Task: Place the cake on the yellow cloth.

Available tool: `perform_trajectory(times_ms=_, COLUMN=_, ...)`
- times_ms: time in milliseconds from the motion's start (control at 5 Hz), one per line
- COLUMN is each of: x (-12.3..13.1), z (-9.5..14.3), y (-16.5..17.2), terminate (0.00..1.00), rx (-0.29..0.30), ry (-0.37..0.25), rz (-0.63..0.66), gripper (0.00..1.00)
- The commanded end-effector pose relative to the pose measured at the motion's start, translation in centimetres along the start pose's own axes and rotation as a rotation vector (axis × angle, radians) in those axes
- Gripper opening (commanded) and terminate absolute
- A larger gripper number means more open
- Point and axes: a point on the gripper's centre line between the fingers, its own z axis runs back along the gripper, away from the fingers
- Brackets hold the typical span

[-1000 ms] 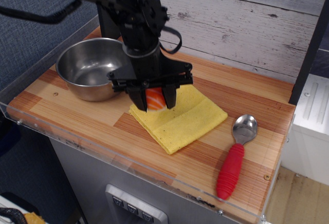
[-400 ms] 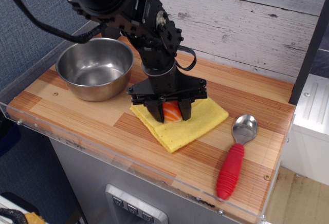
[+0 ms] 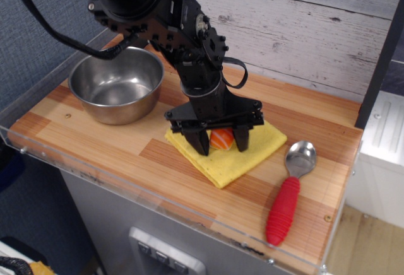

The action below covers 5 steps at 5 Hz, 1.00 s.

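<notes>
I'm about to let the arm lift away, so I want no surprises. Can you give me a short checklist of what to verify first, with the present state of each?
1. The small orange-topped toy cake is over the folded yellow cloth: ok.
2. The cake rests on the cloth rather than hanging above it: ok, its lower edge meets the cloth.
3. The black gripper has let go: ok, the fingers stand spread either side of the cake.
4. The cloth lies flat on the wooden counter: ok.
5. The round steel bowl and the red-handled spoon stand apart from the gripper: ok.
</notes>
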Motion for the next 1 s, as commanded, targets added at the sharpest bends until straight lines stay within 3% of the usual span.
perform_trajectory(times_ms=0, x=1.4, z=1.8, y=-0.1, terminate=0.00, rx=-0.011, ry=-0.029, rz=0.014, gripper=1.00)
perform_trajectory(times_ms=400, x=2.9, z=4.9, y=-1.7, terminate=0.00, rx=-0.027, ry=-0.059, rz=0.003, gripper=1.00)
perform_trajectory(times_ms=800, x=4.0, z=10.2, y=-5.9, terminate=0.00, rx=-0.055, ry=-0.117, rz=-0.037, gripper=1.00)
